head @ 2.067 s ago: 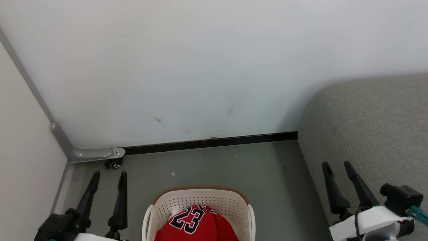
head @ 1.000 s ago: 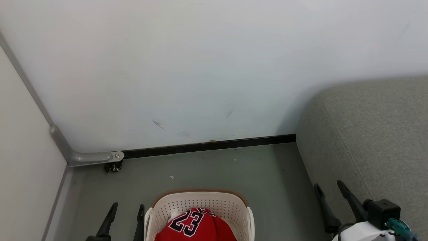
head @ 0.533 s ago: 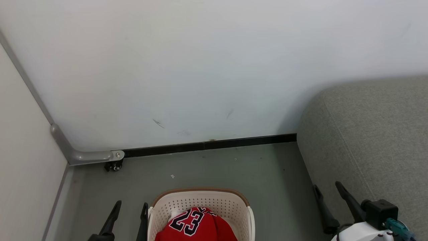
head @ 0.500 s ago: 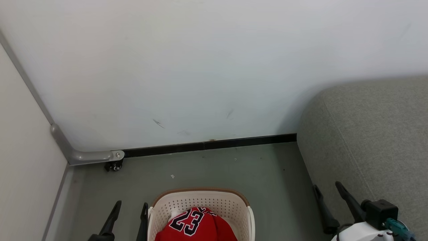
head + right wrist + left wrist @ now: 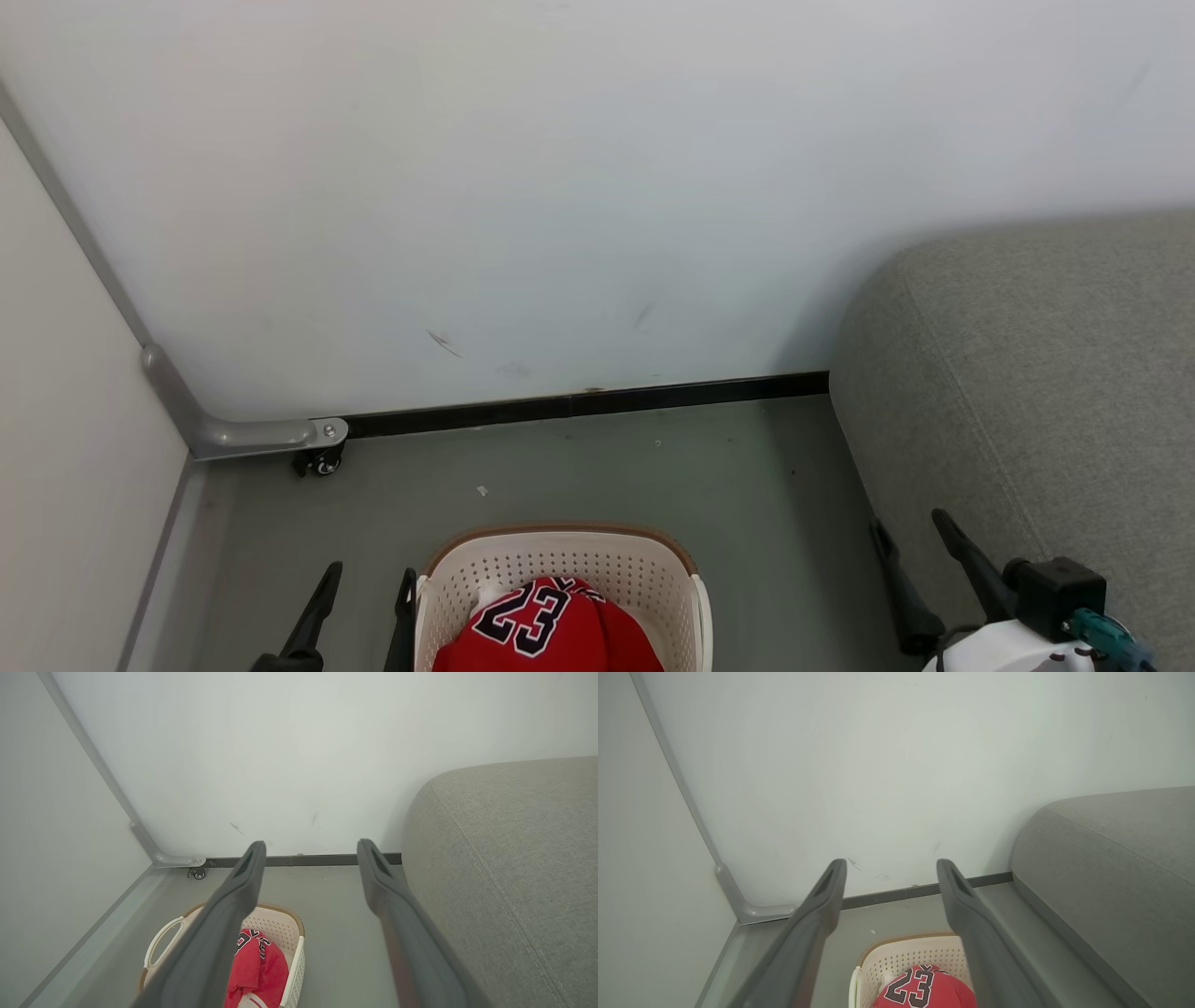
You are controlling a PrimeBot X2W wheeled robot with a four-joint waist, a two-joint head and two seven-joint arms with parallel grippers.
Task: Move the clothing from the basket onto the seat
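The grey seat takes up the right side, its rounded corner close to the wall, with broad room to lay things on. On the floor to its left, apart from it, stands the basket. The clothing is heaped inside, with a red jersey numbered 23 on top. Nothing has been lifted, so the step in hand looks like the first reach into the basket.

The left gripper hangs just beside the basket's left rim, its fingers spread wide with nothing between them. The right gripper sits between basket and seat, its fingers likewise apart and empty.

To do this well, I would bring one gripper over the crown of the heap and come straight down. The fingers should stay clear of the rim and the perforated wall and pinch a thick fold, since a thin edge may slip. The right arm seems better placed for the carry, being nearer the seat. The lift should be high enough for trailing cloth to clear the rim, or the light basket may tip or drag.
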